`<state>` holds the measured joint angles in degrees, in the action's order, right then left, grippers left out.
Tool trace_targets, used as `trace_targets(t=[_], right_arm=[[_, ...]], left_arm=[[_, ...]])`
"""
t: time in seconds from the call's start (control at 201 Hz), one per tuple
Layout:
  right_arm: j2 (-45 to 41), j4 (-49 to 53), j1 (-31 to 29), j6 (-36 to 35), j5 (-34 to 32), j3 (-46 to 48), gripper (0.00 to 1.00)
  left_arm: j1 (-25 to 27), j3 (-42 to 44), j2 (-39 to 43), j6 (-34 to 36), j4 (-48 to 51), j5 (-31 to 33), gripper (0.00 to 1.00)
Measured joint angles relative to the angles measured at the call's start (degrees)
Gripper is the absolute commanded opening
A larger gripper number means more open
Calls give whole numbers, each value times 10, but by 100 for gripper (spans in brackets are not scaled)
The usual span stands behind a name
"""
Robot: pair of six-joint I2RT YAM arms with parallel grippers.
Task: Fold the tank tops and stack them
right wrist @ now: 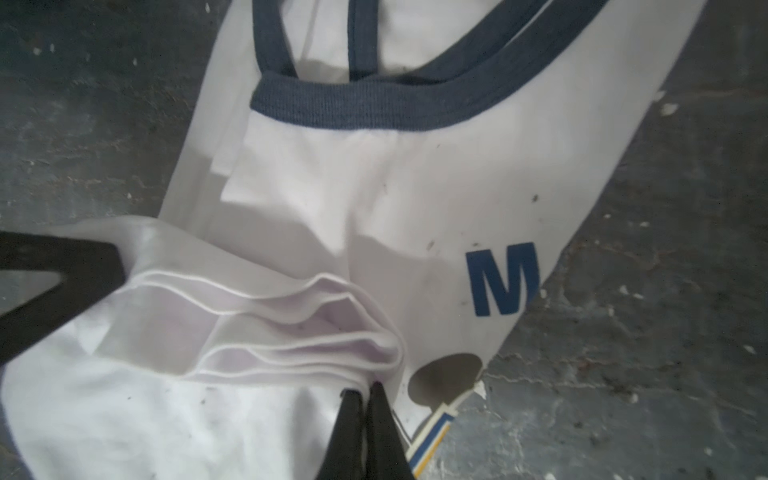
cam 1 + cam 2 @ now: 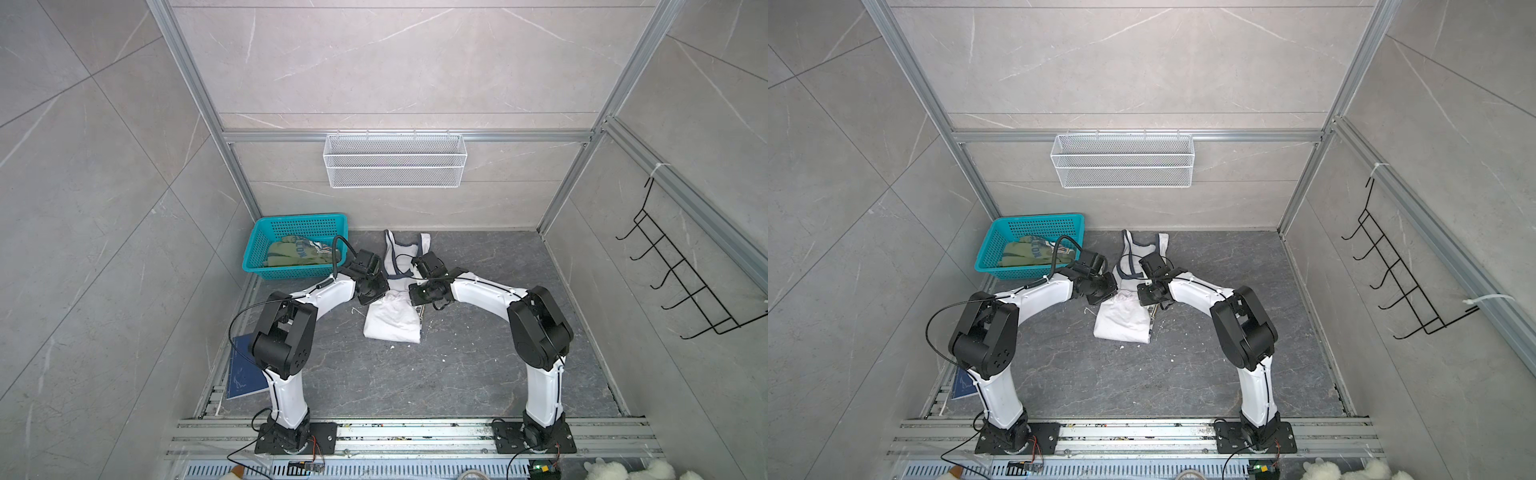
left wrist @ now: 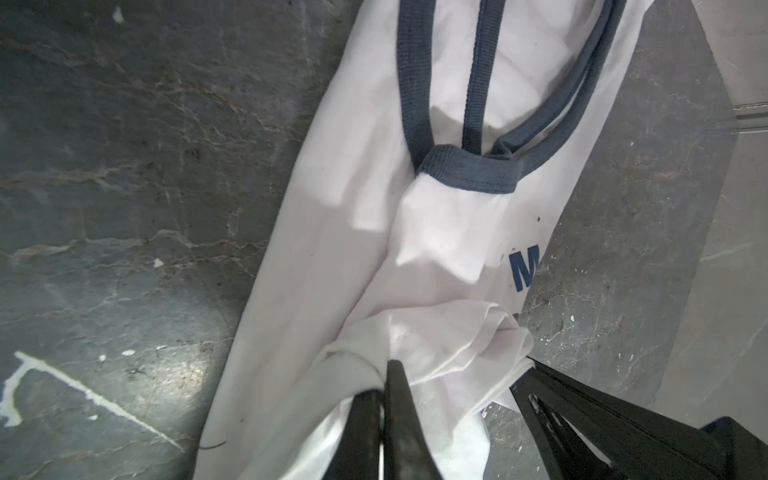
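The white tank top (image 2: 392, 322) with navy trim lies mid-table, its straps (image 2: 405, 249) toward the back wall. Its bottom hem is lifted and bunched over the body. My left gripper (image 3: 384, 374) is shut on the hem's left side. My right gripper (image 1: 365, 388) is shut on layered hem folds (image 1: 316, 328) beside a blue letter M (image 1: 503, 280). In both top views the wrists hide the fingertips, which sit close together over the shirt's middle. The olive green tank top (image 2: 291, 253) lies crumpled in the teal basket (image 2: 253, 272).
The teal basket stands at the back left, next to my left arm. A dark blue book (image 2: 243, 374) lies by the left arm's elbow. A white wire basket (image 2: 395, 160) hangs on the back wall and a black hook rack (image 2: 681, 282) on the right wall.
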<state>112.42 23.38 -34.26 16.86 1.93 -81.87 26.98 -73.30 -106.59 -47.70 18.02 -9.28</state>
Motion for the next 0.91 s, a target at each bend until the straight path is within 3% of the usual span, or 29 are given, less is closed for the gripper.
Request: trace_targets(t=[0.234, 0.438, 0.557, 0.791, 0.905], right_arm=[[-67, 8, -1, 0, -28, -11, 2], [-22, 9, -1, 0, -46, -19, 3], [4, 17, -1, 0, -58, -19, 4], [13, 28, 2, -2, -71, -43, 14], [28, 34, 6, -7, -74, -78, 18]], left_arm=[[0, -17, -4, 0, 3, -3, 0], [0, -31, -24, 0, 4, 2, 0], [0, -38, -40, 0, 12, 2, 9], [0, -60, -58, 5, 26, 12, 18], [0, -71, -57, 10, 40, 32, 17]])
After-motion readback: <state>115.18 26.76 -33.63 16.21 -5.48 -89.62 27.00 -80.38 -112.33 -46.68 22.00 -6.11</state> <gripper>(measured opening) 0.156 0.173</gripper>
